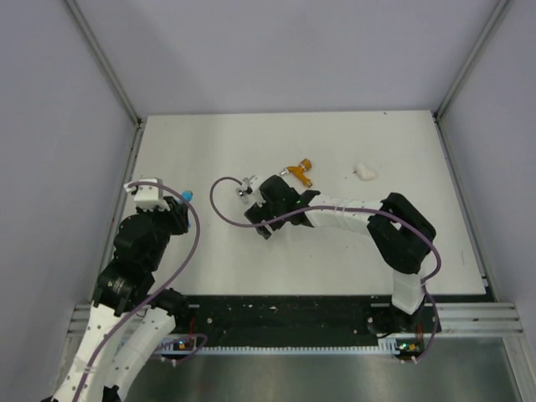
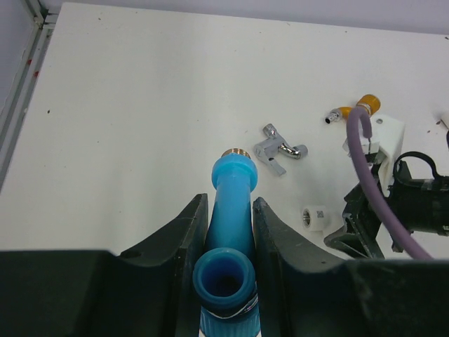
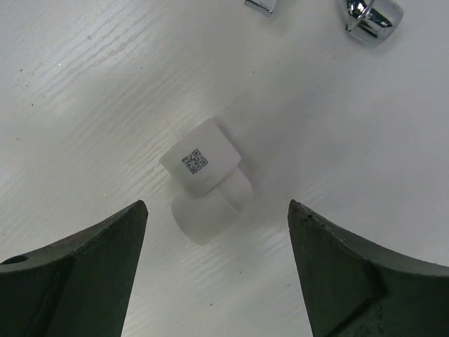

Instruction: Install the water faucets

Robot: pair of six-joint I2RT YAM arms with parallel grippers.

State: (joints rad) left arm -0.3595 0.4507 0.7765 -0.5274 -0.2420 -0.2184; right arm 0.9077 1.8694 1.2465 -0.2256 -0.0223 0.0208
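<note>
By the left edge of the desk (image 1: 335,138), the left gripper (image 2: 230,202) clamps the blue faucet (image 2: 233,179). The right gripper (image 3: 217,207) hangs open over a white elbow fitting (image 3: 203,168) mid-desk, with the silver faucet (image 2: 279,149) and orange faucet (image 1: 299,171) nearby.

Light bright, even, diffuse, from overhead. Tabletop (image 1: 251,260) near white, mildly washed out in wrist views. Shadows faint, soft-edged, tight under objects. Small glare spots on silver tap (image 2: 279,151); blue tap (image 2: 231,203) glossy, saturated. Dark fingers (image 3: 77,274) lack detail. White fitting (image 3: 203,179) sharp. Overhead view coarse on small parts.
</note>
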